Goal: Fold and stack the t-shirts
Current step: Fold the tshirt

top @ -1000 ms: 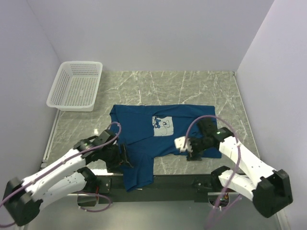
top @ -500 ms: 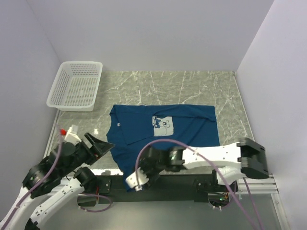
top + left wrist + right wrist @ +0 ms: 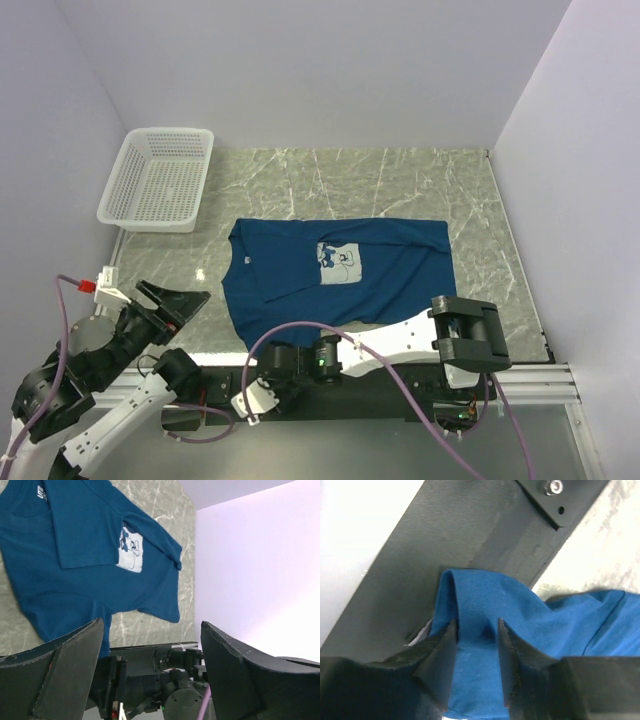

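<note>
A dark navy-blue t-shirt (image 3: 390, 265) lies spread on the marble table with its pale print (image 3: 338, 262) up and its white neck label (image 3: 240, 257) at the left. My right gripper (image 3: 256, 394) reaches across the front edge to the left. In the right wrist view my right gripper (image 3: 477, 625) is closing on a fold of the shirt's blue cloth (image 3: 485, 597) hanging against the dark front rail. My left gripper (image 3: 176, 300) is raised at the near left, open and empty. In the left wrist view my left gripper (image 3: 151, 624) looks down on the shirt (image 3: 75, 585).
A white mesh basket (image 3: 165, 132) stands at the back left of the table (image 3: 420, 190). The dark front rail (image 3: 470, 530) runs along the near edge. Walls close in the left, back and right sides.
My left arm has lifted off the shirt and pulled back to the near left. My right arm has swung from the right side across to the front-left edge, onto the hanging cloth.
</note>
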`<state>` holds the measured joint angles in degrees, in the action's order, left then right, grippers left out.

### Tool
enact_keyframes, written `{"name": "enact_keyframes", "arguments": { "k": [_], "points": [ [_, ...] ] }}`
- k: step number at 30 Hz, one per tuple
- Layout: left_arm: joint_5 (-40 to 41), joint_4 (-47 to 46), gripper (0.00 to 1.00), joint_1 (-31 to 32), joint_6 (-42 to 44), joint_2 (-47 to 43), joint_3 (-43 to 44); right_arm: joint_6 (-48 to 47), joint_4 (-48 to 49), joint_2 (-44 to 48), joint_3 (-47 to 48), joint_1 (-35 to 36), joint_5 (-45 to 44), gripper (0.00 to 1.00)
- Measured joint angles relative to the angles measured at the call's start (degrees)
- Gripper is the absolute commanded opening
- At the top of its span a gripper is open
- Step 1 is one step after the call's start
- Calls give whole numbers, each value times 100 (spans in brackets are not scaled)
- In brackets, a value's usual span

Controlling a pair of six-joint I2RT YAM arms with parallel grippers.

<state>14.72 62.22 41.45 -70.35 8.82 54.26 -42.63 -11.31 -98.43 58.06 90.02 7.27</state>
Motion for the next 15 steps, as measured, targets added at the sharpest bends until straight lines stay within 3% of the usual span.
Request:
{"name": "enact_keyframes", "arguments": {
  "k": [1, 4, 8, 15],
  "points": [
    [-4, -2, 84, 0, 13, 0, -42, 28, 20, -2, 0, -2, -28, 23],
    [-63, -28, 83, 0, 22, -2, -190, 140, 70, 4, 0, -55, -28, 8],
    [-374, -232, 81, 0, -72, -66, -684, 348, 94, 256, -94, -452, 284, 4],
    [-1287, -752, 76, 0, -643, -83, -2028, 981, 223, 1217, -247, -1860, 1252, 0]
  ]
}}
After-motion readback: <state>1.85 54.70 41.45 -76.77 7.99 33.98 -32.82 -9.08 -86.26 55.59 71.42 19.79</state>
